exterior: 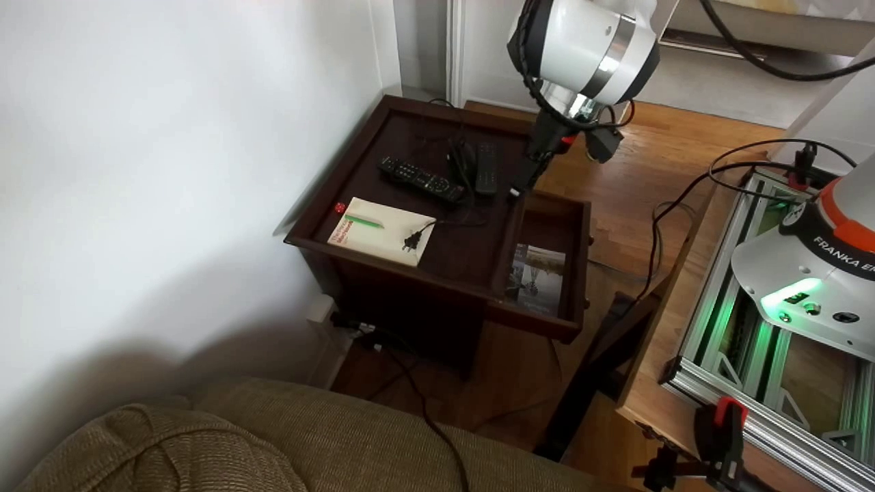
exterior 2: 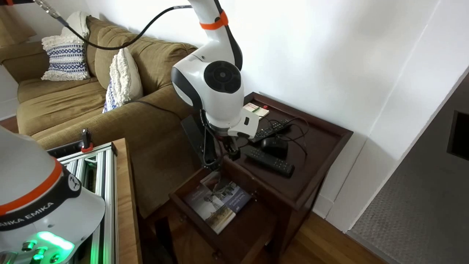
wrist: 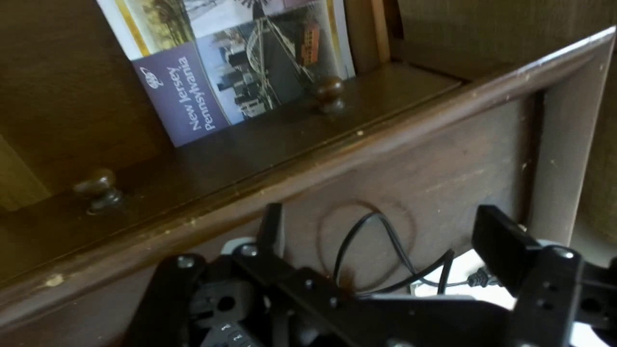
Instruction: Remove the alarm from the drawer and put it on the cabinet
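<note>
The alarm (exterior: 463, 161), a small black block, rests on the cabinet top (exterior: 465, 249) between two remotes; an exterior view from elsewhere also shows the alarm (exterior 2: 275, 146) there. Pulled out from the cabinet is the drawer (exterior 2: 251, 229), with printed booklets (exterior 2: 220, 203) inside. My gripper (wrist: 381, 231) is open, its fingers (wrist: 499, 248) wide apart with nothing held. It hangs over the cabinet's drawer-side edge, a short way from the alarm. In the wrist view the alarm does not show; a black cord (wrist: 381, 219) appears behind the gap, lying on the cabinet top.
Two long remotes (exterior: 422, 180) flank the alarm. A pale book (exterior: 386, 239) with a green pen and a plug on it lies near the cabinet's sofa end, beside a small red die (exterior: 340, 207). A raised rim (wrist: 289, 178) edges the top. The sofa (exterior: 355, 424) stands close by.
</note>
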{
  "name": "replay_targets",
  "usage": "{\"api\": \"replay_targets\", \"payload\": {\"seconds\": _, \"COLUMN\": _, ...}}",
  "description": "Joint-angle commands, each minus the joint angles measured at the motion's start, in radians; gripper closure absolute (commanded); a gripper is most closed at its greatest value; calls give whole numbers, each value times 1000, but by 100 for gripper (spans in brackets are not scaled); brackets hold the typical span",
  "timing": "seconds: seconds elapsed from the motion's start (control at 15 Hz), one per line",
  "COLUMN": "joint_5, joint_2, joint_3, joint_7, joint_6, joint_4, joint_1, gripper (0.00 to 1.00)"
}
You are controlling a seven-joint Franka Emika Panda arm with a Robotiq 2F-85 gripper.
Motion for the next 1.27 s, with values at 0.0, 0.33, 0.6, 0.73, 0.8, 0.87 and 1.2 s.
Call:
{"api": "replay_targets", "payload": {"seconds": 0.0, "joint_5": -146, "joint_2": -173, "joint_3": -39, "joint_7": 2, "joint_6": 48, "joint_4": -143, "joint_1": 13, "gripper": 0}}
{"api": "replay_targets", "payload": {"seconds": 0.33, "joint_5": -180, "joint_2": -392, "joint_3": -57, "joint_7": -71, "joint_6": 104, "joint_4": -248, "joint_1": -13, "gripper": 0}}
{"api": "replay_targets", "payload": {"seconds": 0.6, "joint_5": -104, "joint_2": -482, "joint_3": -80, "joint_7": -205, "joint_6": 79, "joint_4": -216, "joint_1": -45, "gripper": 0}}
{"api": "replay_targets", "payload": {"seconds": 0.73, "joint_5": -19, "joint_2": -545, "joint_3": -96, "joint_7": -311, "joint_6": 68, "joint_4": -205, "joint_1": -53, "gripper": 0}}
{"api": "replay_targets", "payload": {"seconds": 0.8, "joint_5": 37, "joint_2": -587, "joint_3": -108, "joint_7": -376, "joint_6": 60, "joint_4": -213, "joint_1": -53, "gripper": 0}}
{"api": "replay_targets", "payload": {"seconds": 0.87, "joint_5": 56, "joint_2": -676, "joint_3": -121, "joint_7": -406, "joint_6": 47, "joint_4": -274, "joint_1": -51, "gripper": 0}}
{"api": "replay_targets", "payload": {"seconds": 1.2, "joint_5": 20, "joint_2": -613, "joint_3": -119, "joint_7": -399, "joint_6": 54, "joint_4": -217, "joint_1": -57, "gripper": 0}}
